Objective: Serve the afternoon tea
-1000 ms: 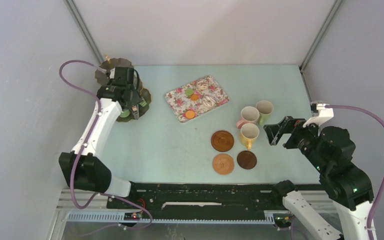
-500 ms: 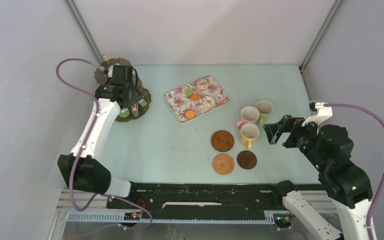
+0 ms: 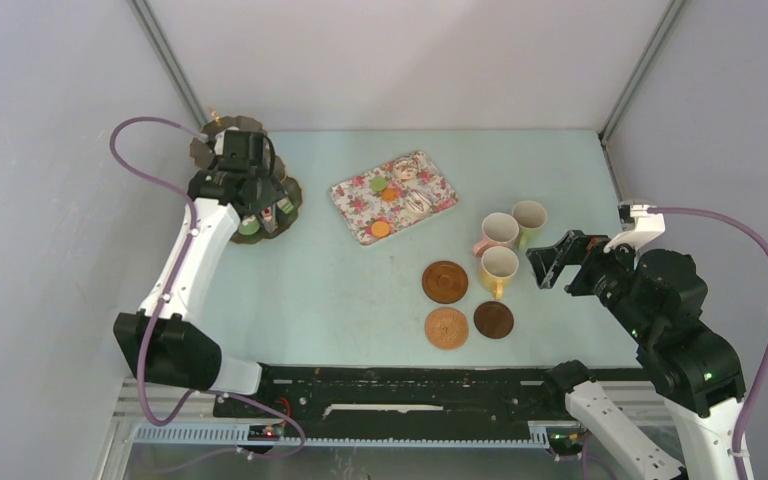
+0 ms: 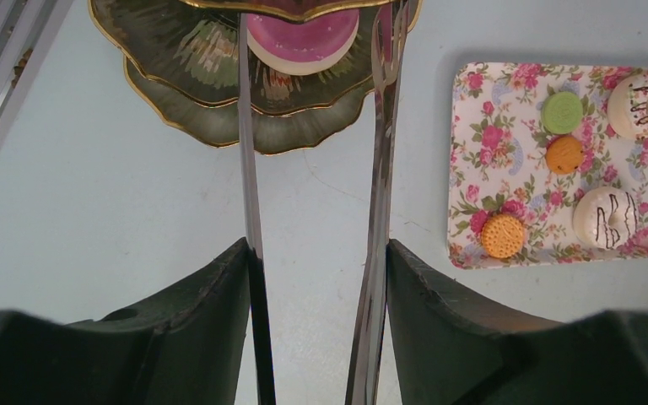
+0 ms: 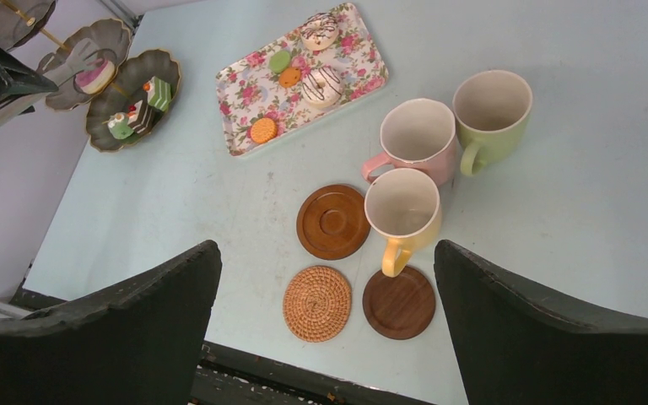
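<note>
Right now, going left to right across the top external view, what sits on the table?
dark scalloped three-tier stand → flowered rectangular tray → pink mug → green mug. The yellow mug and round brown coasters overlap these; left out.

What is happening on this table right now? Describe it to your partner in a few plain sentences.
The left gripper is shut on long metal tongs, whose tips flank a pink cake lying on a tier of the dark scalloped stand. Five sweets sit on the flowered tray. The right gripper hangs open and empty near the yellow mug, pink mug and green mug, which stand on the table next to the three coasters, none on one.
</note>
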